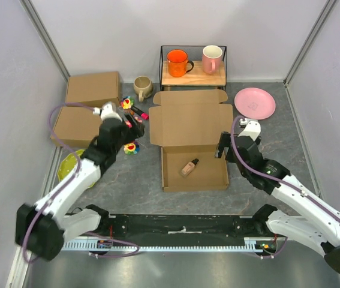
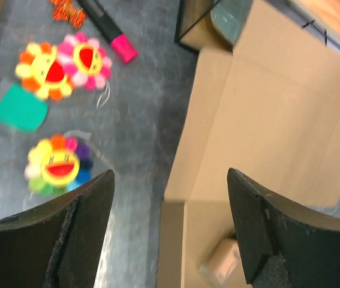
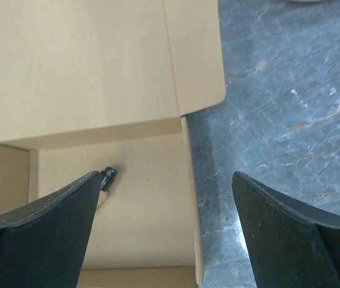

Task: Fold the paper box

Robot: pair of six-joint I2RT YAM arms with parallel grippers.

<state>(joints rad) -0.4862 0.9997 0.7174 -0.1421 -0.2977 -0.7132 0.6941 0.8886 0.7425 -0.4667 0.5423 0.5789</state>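
The paper box (image 1: pixel 190 123) lies open in the middle of the table, its lid spread flat towards the back and its tray (image 1: pixel 168 171) at the front with walls up. A small beige bottle (image 1: pixel 189 167) lies inside the tray. My left gripper (image 1: pixel 135 126) hovers open just off the box's left side; in the left wrist view its jaws (image 2: pixel 170 204) straddle the tray's left wall (image 2: pixel 172 240). My right gripper (image 1: pixel 222 146) is open at the box's right side, and the tray's right wall (image 3: pixel 190 198) is well below its fingers (image 3: pixel 167 198).
Two other flat brown boxes (image 1: pixel 93 88) (image 1: pixel 77 126) lie at the back left. Flower toys (image 1: pixel 132 147) and a marker (image 1: pixel 138 112) sit left of the box. Behind are a beige mug (image 1: pixel 143 88), a rack (image 1: pixel 193 75) with two mugs, and a pink plate (image 1: pixel 255 102).
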